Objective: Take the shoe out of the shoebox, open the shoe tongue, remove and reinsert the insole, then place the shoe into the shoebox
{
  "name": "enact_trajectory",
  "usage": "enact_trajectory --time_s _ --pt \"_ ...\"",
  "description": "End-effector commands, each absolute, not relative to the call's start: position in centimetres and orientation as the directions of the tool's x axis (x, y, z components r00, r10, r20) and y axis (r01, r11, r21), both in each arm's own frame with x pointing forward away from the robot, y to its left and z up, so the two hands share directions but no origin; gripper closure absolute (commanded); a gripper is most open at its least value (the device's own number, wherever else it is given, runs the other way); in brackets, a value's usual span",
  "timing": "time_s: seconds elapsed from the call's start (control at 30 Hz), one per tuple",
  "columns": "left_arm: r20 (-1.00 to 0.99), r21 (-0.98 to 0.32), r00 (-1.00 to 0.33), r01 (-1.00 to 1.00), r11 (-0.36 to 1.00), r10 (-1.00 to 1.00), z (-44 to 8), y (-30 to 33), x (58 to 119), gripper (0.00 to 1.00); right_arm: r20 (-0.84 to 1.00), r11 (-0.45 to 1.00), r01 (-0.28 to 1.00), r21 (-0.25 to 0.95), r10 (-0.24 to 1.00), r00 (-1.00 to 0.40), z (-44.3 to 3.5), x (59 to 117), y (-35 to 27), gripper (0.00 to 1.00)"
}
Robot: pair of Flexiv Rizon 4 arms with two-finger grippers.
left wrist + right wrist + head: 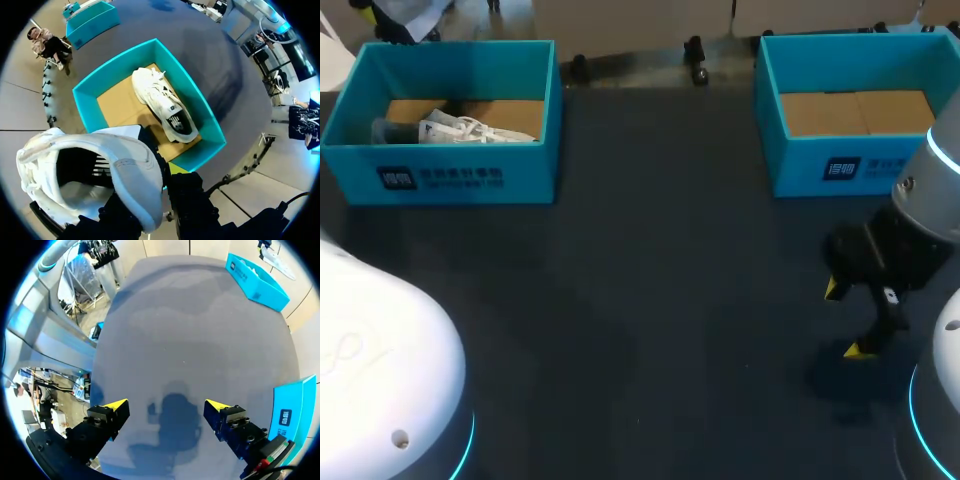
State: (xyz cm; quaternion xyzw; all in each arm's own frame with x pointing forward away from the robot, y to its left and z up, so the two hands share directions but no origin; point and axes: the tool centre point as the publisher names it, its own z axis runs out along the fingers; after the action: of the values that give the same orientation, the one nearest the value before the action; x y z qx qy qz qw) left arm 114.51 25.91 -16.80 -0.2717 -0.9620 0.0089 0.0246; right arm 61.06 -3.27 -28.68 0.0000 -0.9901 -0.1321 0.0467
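Shoe (117,172) clamped in L gripper (150,185) | R gripper (166,404) released | shoebox (532,165) label (440,177): white print

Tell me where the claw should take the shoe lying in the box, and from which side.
Probably take the boxed shoe across its heel collar, from straight above: its dark opening faces up, and the box walls block sideways approaches. The left claw is full, holding a second shoe.
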Motion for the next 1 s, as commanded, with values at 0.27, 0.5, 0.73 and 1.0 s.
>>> enact_trajectory --time_s 0.27,0.5,0.73,1.0 --pt "0.084 0.014 -0.535 0.844 0.536 0.841 -18.3 27.1 113.9 1.0 0.092 0.965 0.012 0.26 -0.012 -0.996 -28.8 61.1 -3.2 0.0" --pt "0.1 -0.051 -0.287 0.955 0.293 0.953 -18.4 28.9 115.1 1.0 0.092 0.965 0.012 0.26 -0.012 -0.996 -28.8 61.1 -3.2 0.0" --pt "0.055 -0.051 -0.204 0.977 0.207 0.977 -18.1 29.6 115.5 1.0 0.092 0.965 0.012 0.26 -0.012 -0.996 -28.8 61.1 -3.2 0.0" --pt "0.055 -0.051 -0.204 0.977 0.207 0.977 -18.1 29.6 115.5 1.0 0.092 0.965 0.012 0.26 -0.012 -0.996 -28.8 61.1 -3.2 0.0"
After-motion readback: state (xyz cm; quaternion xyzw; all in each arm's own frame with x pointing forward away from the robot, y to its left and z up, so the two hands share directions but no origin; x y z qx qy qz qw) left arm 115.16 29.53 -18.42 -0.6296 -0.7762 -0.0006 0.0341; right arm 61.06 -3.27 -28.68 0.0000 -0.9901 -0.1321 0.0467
